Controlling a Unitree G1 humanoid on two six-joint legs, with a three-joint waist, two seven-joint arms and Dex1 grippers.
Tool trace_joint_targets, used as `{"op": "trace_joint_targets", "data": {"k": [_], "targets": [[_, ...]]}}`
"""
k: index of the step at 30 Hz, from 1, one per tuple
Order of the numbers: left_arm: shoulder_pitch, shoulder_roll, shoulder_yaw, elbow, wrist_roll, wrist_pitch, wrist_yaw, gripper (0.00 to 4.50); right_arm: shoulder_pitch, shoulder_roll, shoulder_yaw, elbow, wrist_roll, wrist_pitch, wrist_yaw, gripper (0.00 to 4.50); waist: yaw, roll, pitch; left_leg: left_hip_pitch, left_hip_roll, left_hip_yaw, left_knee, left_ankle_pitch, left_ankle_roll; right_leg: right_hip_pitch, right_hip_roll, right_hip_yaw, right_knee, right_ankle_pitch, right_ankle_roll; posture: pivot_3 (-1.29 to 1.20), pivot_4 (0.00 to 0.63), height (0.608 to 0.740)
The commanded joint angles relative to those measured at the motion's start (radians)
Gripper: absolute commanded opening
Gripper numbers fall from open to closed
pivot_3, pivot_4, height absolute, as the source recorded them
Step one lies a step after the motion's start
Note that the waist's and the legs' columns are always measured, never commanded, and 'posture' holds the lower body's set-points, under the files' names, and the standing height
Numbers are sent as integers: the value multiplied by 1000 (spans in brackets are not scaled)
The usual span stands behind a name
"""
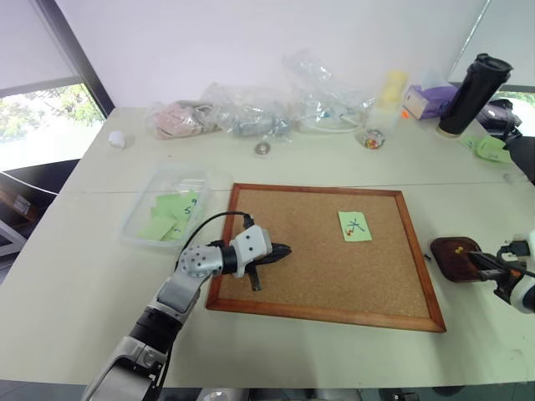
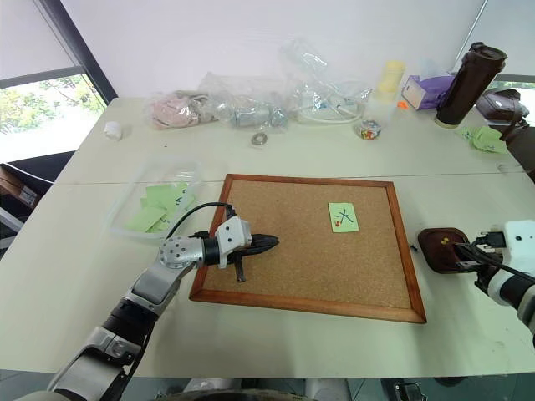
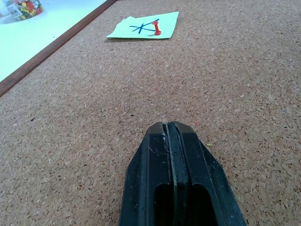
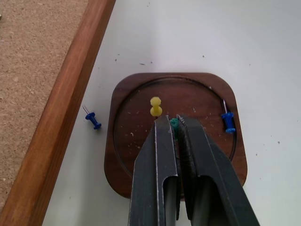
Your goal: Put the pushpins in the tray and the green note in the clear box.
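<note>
The right gripper (image 4: 175,123) pinches a green pushpin (image 4: 174,124) above the tray (image 4: 136,155), on a pale table (image 1: 75,284) beside the cork board (image 1: 322,251). The left gripper (image 3: 169,129), pressed together, hovers over cork; the green note (image 3: 146,26) lies red-pinned ahead. The clear box (image 1: 142,213) sits left, under a white wall.

Camera arrangement: one head stereo pair and two wrist cameras.

The two head views look forward and down from above across the table (image 1: 75,292), taking in the whole cork board (image 1: 326,251) from some way off; they share almost the same field, slightly offset sideways. The left wrist view looks low and close along the left gripper (image 3: 170,126) across the board surface. The right wrist view looks steeply down, close, along the right gripper (image 4: 171,121) onto the tray (image 4: 136,155) beside the board's frame, an area also seen in both head views.
</note>
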Motion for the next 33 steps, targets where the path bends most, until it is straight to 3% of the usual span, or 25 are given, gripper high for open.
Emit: {"op": "trace_joint_targets", "data": {"k": [1, 7, 8, 10, 16, 27, 30, 33], "targets": [[20, 3, -18, 14, 15, 9, -4, 0, 4, -3, -8, -11, -5, -22, -3, 95, 0, 0, 0, 0, 0, 0, 0, 0, 0, 0, 0, 0, 0, 0, 0, 0, 150, 740], [20, 2, -19, 11, 15, 12, -4, 0, 10, 8, 11, -18, 2, -27, 1, 95, 0, 0, 0, 0, 0, 0, 0, 0, 0, 0, 0, 0, 0, 0, 0, 0, 150, 740], [19, 2, -19, 11, 15, 12, -4, 0, 10, 10, 11, -21, 8, -25, 3, 347, 0, 0, 0, 0, 0, 0, 0, 0, 0, 0, 0, 0, 0, 0, 0, 0, 150, 740], [18, 2, -18, 12, 15, 12, -3, 0, 10, 7, 12, -24, 11, -26, 5, 1004, 0, 0, 0, 0, 0, 0, 0, 0, 0, 0, 0, 0, 0, 0, 0, 0, 150, 740], [17, 1, -16, 18, 15, 11, 0, 0, 17, -7, 12, -32, 0, -33, 9, 3992, 0, 0, 0, 0, 0, 0, 0, 0, 0, 0, 0, 0, 0, 0, 0, 0, 150, 740], [15, 0, -15, 28, 15, 5, -1, 0, -42, -34, -38, -156, 135, 51, 45, 3992, 0, 0, 0, 0, 0, 0, 0, 0, 0, 0, 0, 0, 0, 0, 0, 0, 150, 740], [12, -1, -15, 33, 16, 1, -1, 0, -116, -63, -2, -231, 207, 118, 35, 3992, -1, 0, 0, 0, 0, 0, 0, 0, 0, 0, 0, 0, -1, 0, 0, 0, 150, 740], [10, -2, -14, 36, 18, -1, 2, 0, -202, -59, 92, -238, 182, 119, -11, 3992, 0, -1, 1, 0, 0, -1, 0, 0, 0, 1, 0, -1, -1, 0, 0, 0, 150, 740]]}}
